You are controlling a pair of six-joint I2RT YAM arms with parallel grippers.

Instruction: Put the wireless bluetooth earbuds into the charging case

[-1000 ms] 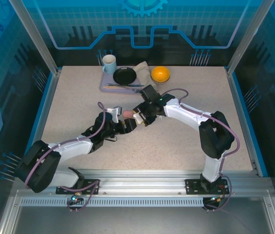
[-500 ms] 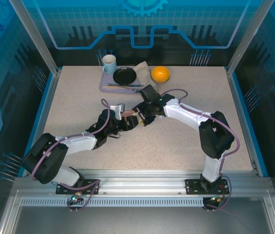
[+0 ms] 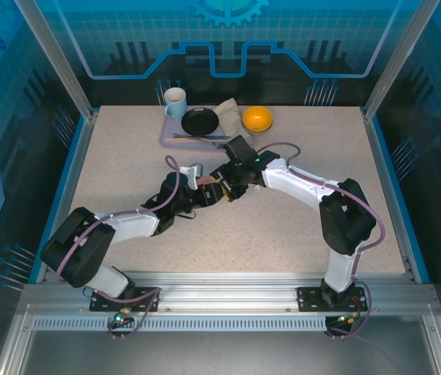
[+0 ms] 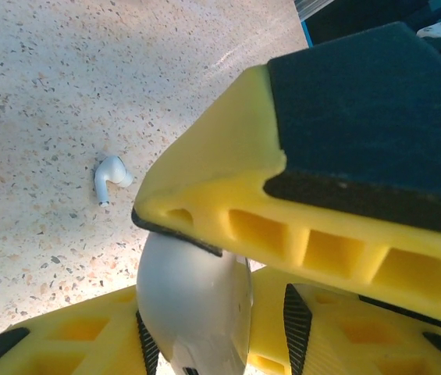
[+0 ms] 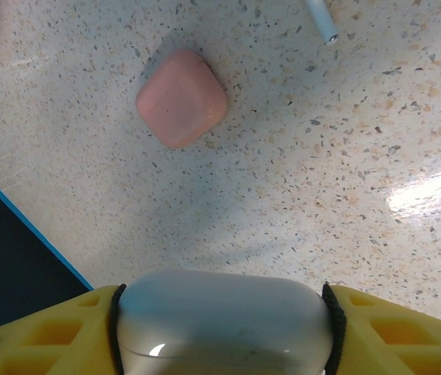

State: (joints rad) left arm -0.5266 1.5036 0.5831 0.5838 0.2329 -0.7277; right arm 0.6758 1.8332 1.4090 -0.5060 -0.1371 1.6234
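Earbud (image 4: 111, 176) lies loose on the counter (image 4: 40, 78) near the case (image 5: 220, 301), which your right claw (image 5: 222, 332) clamps, likely to steady it for loading; your left claw (image 4: 220, 340) straddles it, grip cannot be told.

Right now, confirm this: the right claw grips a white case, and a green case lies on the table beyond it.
Not quite: that is a pink case on the table, not a green one, as the right wrist view shows. The right claw does grip the white case.
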